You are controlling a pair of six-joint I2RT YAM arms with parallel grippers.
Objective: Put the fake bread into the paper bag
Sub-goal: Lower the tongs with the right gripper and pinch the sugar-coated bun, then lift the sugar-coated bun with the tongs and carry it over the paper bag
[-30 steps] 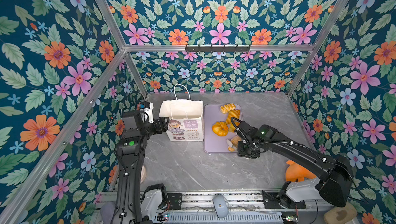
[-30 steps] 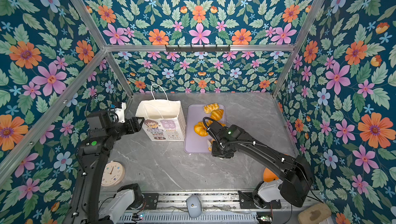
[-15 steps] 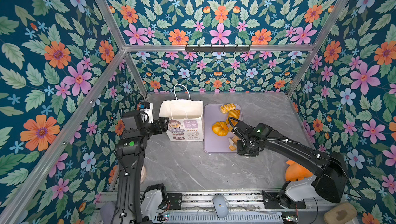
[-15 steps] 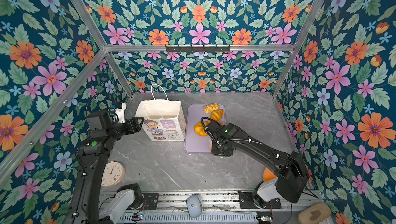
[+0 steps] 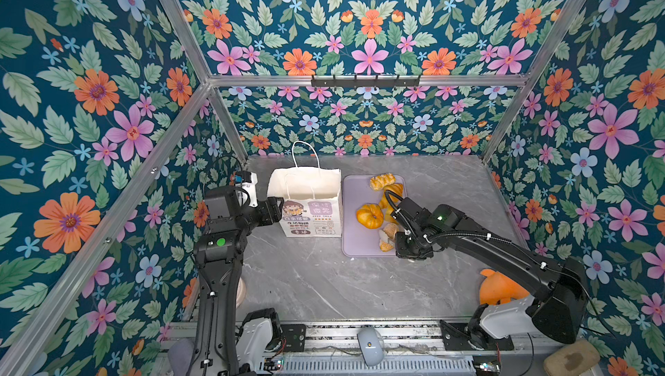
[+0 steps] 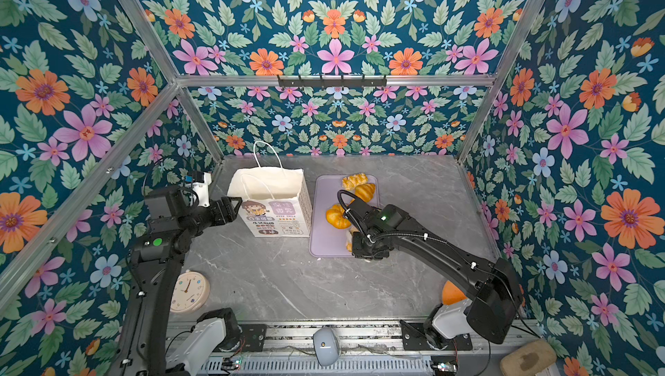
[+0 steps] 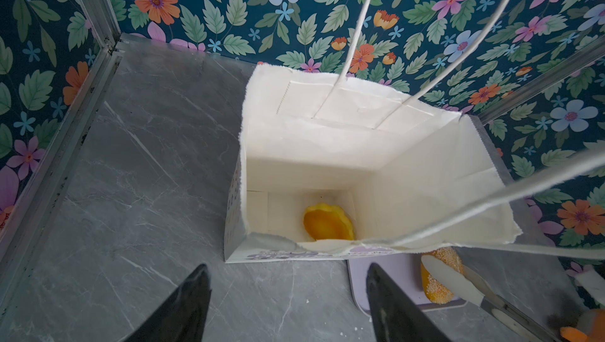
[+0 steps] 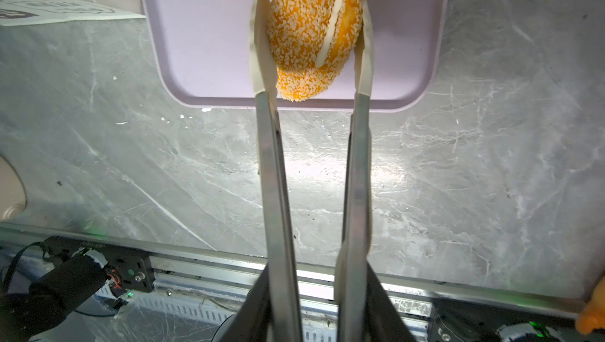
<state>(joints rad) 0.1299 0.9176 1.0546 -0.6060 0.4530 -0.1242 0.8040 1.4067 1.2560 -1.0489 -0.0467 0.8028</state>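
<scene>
My right fingers [image 8: 248,317] squeeze steel tongs [image 8: 271,160], pinching the crumbed orange oval roll [image 8: 307,35] at the lilac tray [image 8: 203,45] edge; my left fingers [image 7: 186,311] gape wide.

Robot lab booth, floral wallpaper walls [image 5: 367,32], aluminium frame [image 5: 360,80], marble-look tabletop [image 5: 324,284]

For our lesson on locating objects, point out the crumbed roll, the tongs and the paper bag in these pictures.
crumbed roll [image 8: 294,45]: right wrist view, its crumbed side.
tongs [image 8: 271,166]: right wrist view, one metal arm.
paper bag [image 5: 311,217]: a top view, its printed front.
</scene>
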